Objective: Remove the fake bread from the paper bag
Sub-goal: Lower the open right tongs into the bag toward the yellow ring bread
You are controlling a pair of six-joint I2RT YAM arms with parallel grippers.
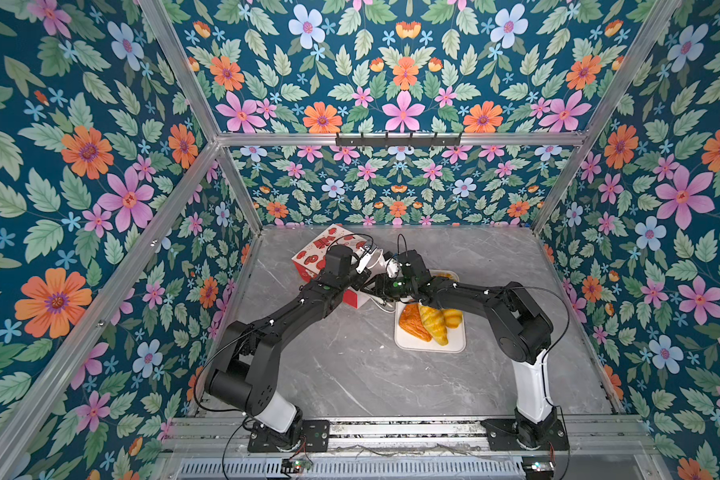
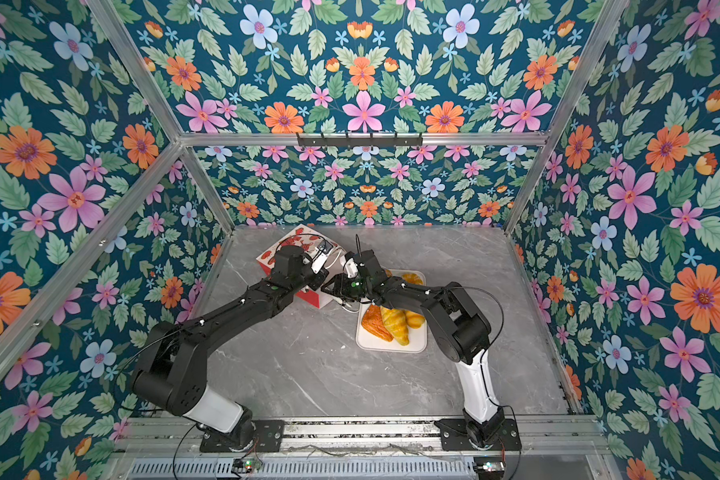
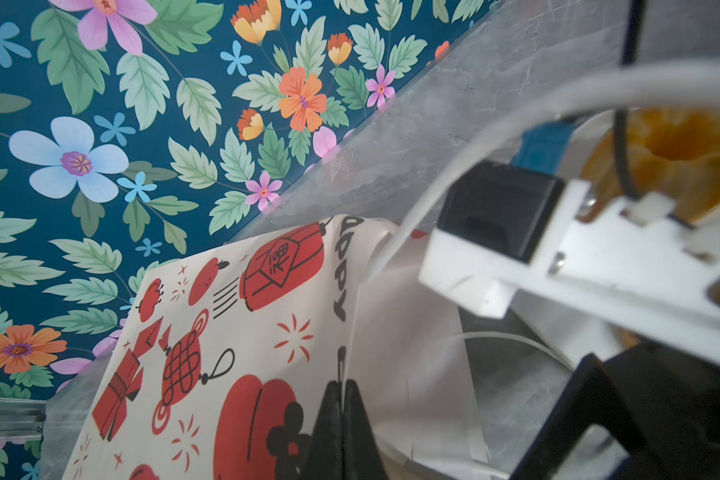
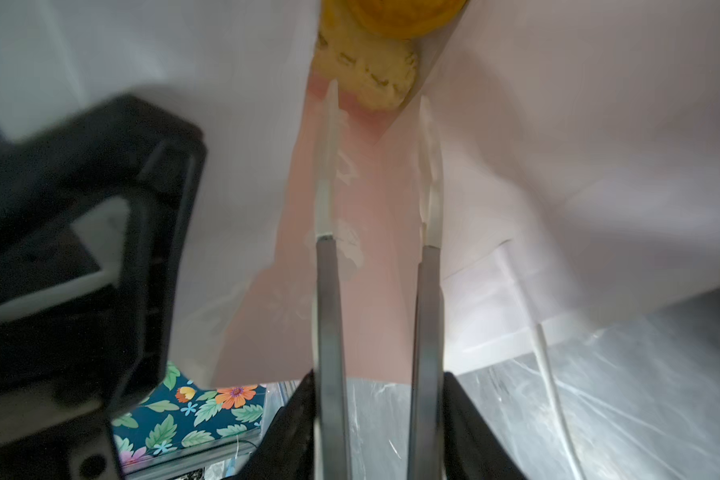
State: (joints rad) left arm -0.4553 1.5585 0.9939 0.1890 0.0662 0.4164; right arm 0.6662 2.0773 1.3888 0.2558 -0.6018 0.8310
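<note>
Looking down in both top views, I had the paper bag (image 1: 314, 249) lying on its side just below and left of the middle of the frame, mouth turned toward the white tray (image 1: 416, 344) at centre right. Three pieces of the fake bread (image 1: 432, 324) lay on that tray and a fourth at its far end, so I'd judge the job well along. Both arms met at the bag's mouth.

From the left wrist: the left gripper (image 3: 341, 392) was pinched tight on the bag's rim, paper caught between its black fingers. It was holding the mouth up, I reckon, so the other arm had room to go in. A ring pastry (image 3: 678, 153) showed beyond, blurred, seemingly on the tray.

From the right wrist: the right gripper (image 4: 378, 93) was inside the bag, paper walls on either side, its two thin fingers parted only narrowly and gripping nothing. Just past the tips sat a pale yellow bun (image 4: 366, 70) with an orange piece (image 4: 395, 16) behind it, both deep in the bag. Whether the tips touched the bun I couldn't tell, and that gap looked too tight for it.
</note>
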